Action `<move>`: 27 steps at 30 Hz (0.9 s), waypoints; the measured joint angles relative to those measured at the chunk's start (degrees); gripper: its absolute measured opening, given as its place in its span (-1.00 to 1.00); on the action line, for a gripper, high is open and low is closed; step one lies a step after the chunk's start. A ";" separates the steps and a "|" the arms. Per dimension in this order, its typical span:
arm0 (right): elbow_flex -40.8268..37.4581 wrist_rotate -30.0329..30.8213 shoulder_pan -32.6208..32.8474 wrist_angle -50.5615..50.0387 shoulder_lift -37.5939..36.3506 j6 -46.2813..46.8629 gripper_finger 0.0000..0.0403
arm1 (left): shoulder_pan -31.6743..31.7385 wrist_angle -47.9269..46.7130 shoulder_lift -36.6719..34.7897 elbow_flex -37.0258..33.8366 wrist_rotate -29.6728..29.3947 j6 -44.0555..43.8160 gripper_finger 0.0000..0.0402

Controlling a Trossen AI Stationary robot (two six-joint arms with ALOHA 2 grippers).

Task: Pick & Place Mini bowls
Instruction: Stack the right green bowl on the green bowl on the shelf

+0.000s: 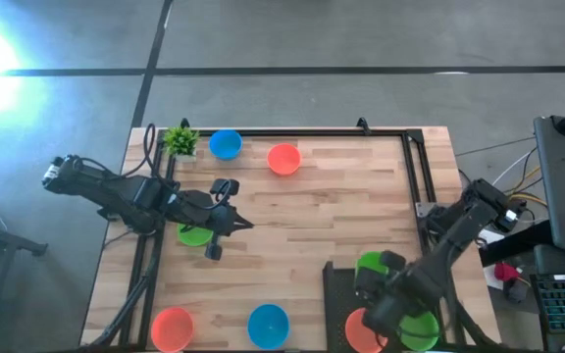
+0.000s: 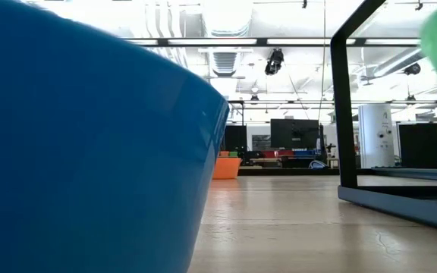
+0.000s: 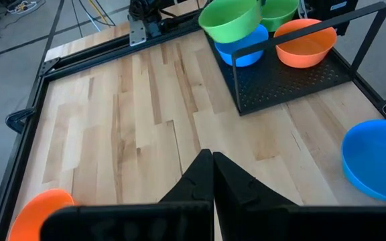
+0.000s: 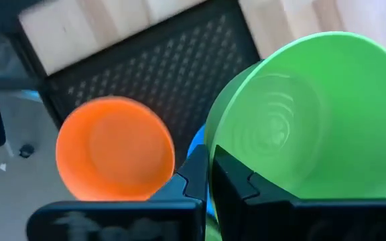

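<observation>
Right now the right gripper (image 4: 206,175) is pinching a green bowl (image 4: 300,114) by its rim, hanging it above the black tray (image 4: 146,60); released crooked, it risks tipping onto the orange bowl (image 4: 112,147).

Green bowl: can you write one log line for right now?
right gripper: shut on green bowl, above black tray | left gripper: shut, empty, over table

Closed left tool (image 3: 213,175) above wooden table (image 3: 133,127)
</observation>
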 joint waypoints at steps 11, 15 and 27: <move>1.11 -0.72 6.92 -1.41 0.62 8.27 -0.96 | 0.00 0.02 0.00 0.01 -0.03 0.46 -1.00; 1.11 -0.61 8.18 -1.35 0.71 10.77 -0.96 | -0.02 0.02 0.00 0.00 -0.04 0.04 -1.00; 1.11 -1.35 13.02 0.16 2.78 17.88 -0.96 | 0.02 0.02 0.00 0.00 -0.06 0.04 -1.00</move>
